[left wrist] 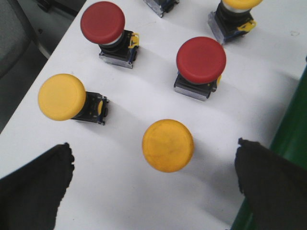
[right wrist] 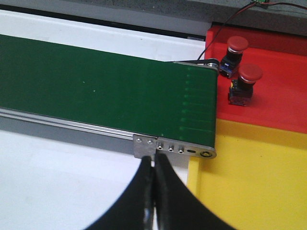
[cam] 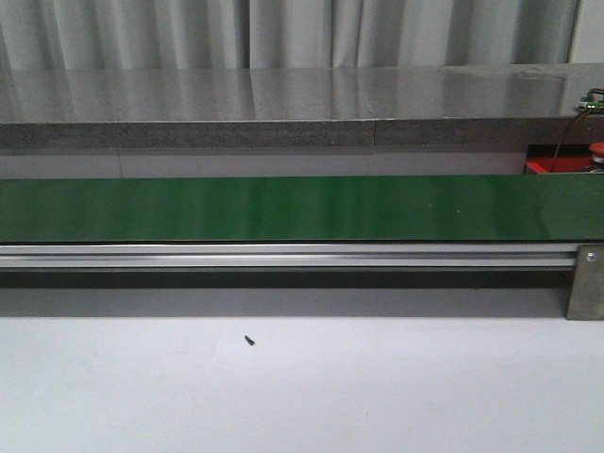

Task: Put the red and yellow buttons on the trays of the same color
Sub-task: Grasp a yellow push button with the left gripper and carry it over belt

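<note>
We have the left gripper (left wrist: 156, 179) spread wide above a white table (left wrist: 134, 103), its dark fingers (left wrist: 36, 184) flanking a yellow button (left wrist: 167, 145) that stands cap up. Beyond that button sit another yellow button (left wrist: 62, 97) and two red buttons (left wrist: 201, 60) (left wrist: 102, 22), all apart from it, so we judge this one the pick. The green belt (left wrist: 288, 139) runs just beside it. We should come straight down, centre the cap between the fingers, and grip below the dome so it cannot slip. Our right gripper (right wrist: 154, 191) is clenched on nothing at the belt's end, where the red tray (right wrist: 278, 91) already carries two red buttons (right wrist: 249, 74) and the yellow tray (right wrist: 259, 182) adjoins it.
</note>
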You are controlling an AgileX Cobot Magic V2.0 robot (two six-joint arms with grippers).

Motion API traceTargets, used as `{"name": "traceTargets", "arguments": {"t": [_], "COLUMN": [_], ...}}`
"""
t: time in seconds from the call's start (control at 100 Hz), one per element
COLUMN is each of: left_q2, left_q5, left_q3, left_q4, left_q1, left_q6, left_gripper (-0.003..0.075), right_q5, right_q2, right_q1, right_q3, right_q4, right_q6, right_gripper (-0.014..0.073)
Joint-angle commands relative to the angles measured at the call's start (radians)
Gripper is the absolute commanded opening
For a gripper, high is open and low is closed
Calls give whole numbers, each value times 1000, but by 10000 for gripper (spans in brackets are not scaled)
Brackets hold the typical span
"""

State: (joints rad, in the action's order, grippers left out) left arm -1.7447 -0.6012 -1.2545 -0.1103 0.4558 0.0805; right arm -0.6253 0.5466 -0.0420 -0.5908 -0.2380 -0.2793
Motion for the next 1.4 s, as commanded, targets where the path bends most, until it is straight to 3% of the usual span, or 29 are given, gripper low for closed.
{"name": "traceTargets", "arguments": {"t": [0.0,0.45,0.84,0.94,1.39], "left_q2": [10,-150,-167,-167,-167], "left_q5": [71,97,91,87,41], "left_q3": [-41,-123,-125,-125,-125], "left_q4": [-6,32,28,24,-1], "left_q1": [3,-9,-36,-36,-36], "left_q6": [10,6,-2,-2,-2], "left_gripper": [652,652,648,604,270], "right_q5": [65,65,65,65,65], "right_q2": [1,1,1,1,1], "right_q1": [-1,-1,-1,-1,-1], "right_q3": [-25,-25,-25,-25,-25], "right_q4": [-11,-11,-11,-11,-11], "right_q6": [-8,-8,-8,-8,-8], "right_gripper": [-96,-96,-96,-96,-96]}}
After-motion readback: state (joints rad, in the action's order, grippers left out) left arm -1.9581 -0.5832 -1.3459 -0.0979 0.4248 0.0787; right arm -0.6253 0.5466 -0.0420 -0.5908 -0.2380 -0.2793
